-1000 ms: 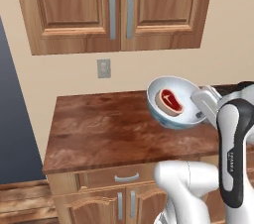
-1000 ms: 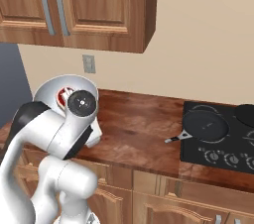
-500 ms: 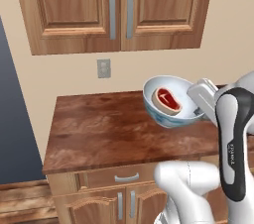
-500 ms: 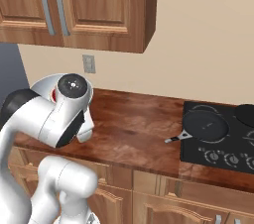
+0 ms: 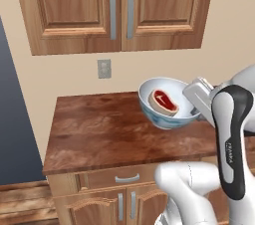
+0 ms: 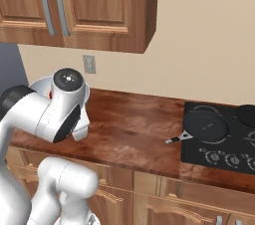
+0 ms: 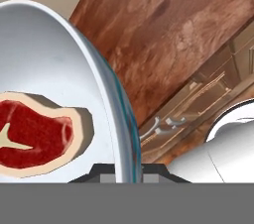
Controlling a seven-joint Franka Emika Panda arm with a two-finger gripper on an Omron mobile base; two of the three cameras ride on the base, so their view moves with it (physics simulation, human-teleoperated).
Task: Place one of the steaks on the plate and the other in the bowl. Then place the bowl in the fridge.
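Warm wooden cabinets (image 5: 119, 7) hang on the beige wall above a brown wood-grain counter (image 5: 99, 132), which serves as the landmark for what follows. At the left edge of the left base view a dark grey panel (image 5: 12, 119) stands just left of the counter. A wall outlet (image 5: 104, 68) sits on the wall above the counter's back edge. Over the counter's right part, lifted clear of its surface and tilted toward the camera, is the bowl (image 5: 167, 103), white inside and pale blue outside, with one steak (image 5: 165, 101) lying in it, red with a pale fat rim. In the hand view the bowl's rim (image 7: 124, 119) runs down between the two fingertips, so the gripper (image 7: 130, 171) is clamped on the bowl's rim at its right side. Right of the counter, in the right base view, a black cooktop (image 6: 224, 137) carries a black frying pan (image 6: 204, 125) whose handle points back toward the counter.
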